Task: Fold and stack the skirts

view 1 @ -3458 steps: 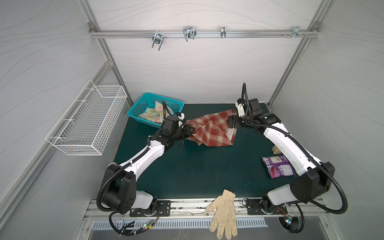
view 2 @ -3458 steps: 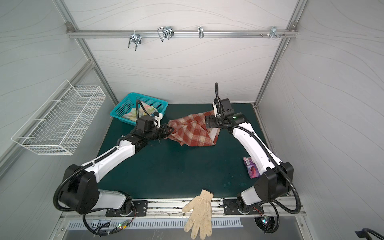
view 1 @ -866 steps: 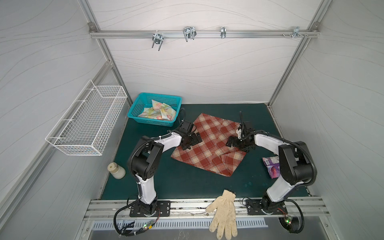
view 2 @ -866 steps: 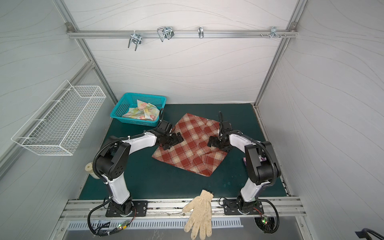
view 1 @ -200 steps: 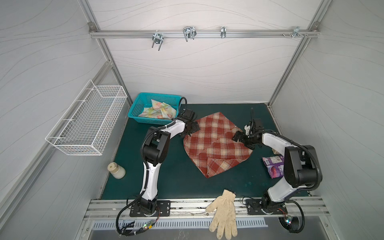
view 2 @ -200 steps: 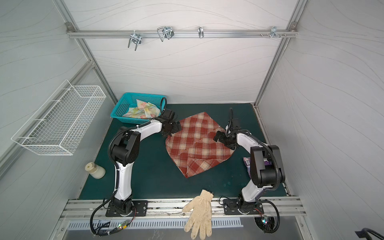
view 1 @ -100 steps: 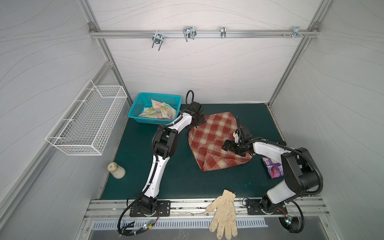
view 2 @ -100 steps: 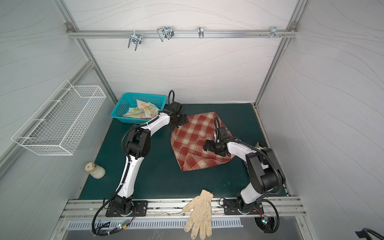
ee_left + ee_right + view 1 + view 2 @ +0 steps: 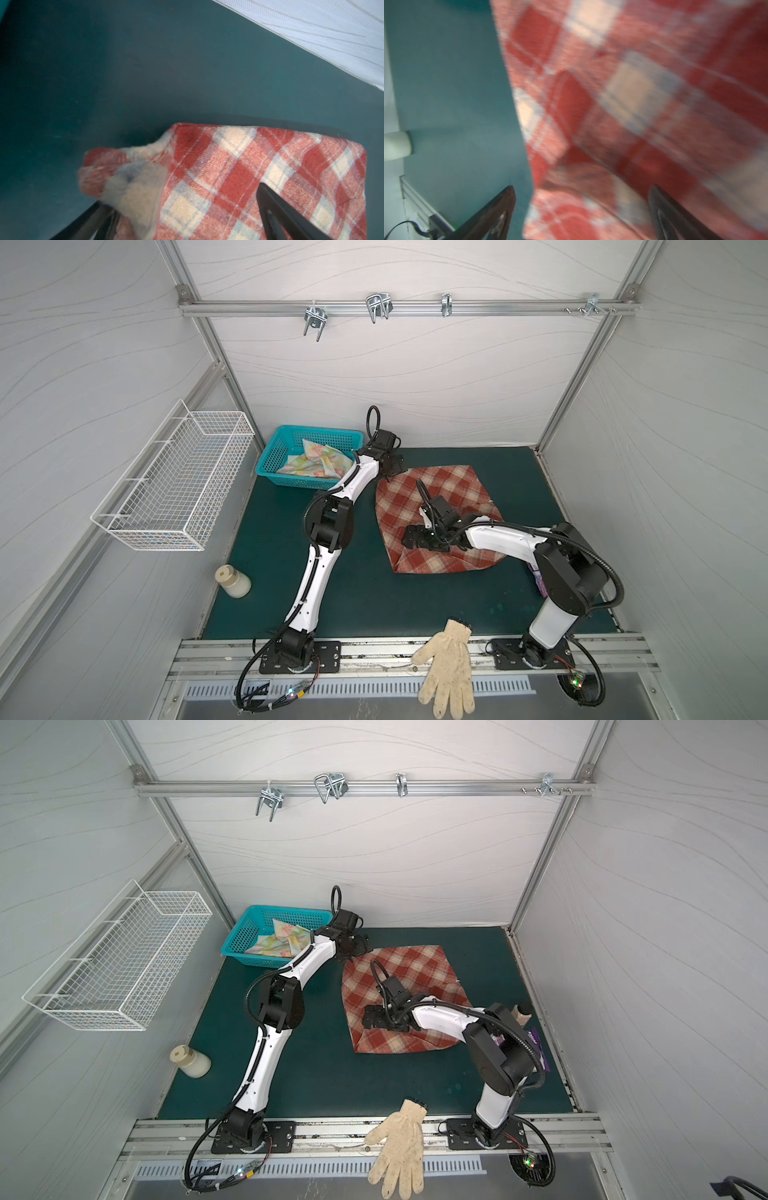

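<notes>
End effectors: left end effector (image 9: pixel 392 467), right end effector (image 9: pixel 411 538) — both spread, at plaid skirt (image 9: pixel 442 489).
Done: plaid skirt judged part-folded.
Left: floral skirt (image 9: pixel 320 460) in basket (image 9: pixel 320 432) beside it; stacking.

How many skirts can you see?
2. The plaid skirt lies on the green mat; the flowery skirt sits in the teal basket. More could hide under it.

Nothing legible shows: no text, label, brand or number can be read. The purple packet (image 9: pixel 540 1050) on the right side of the mat (image 9: pixel 332 1073) is too small and too hidden to read.
</notes>
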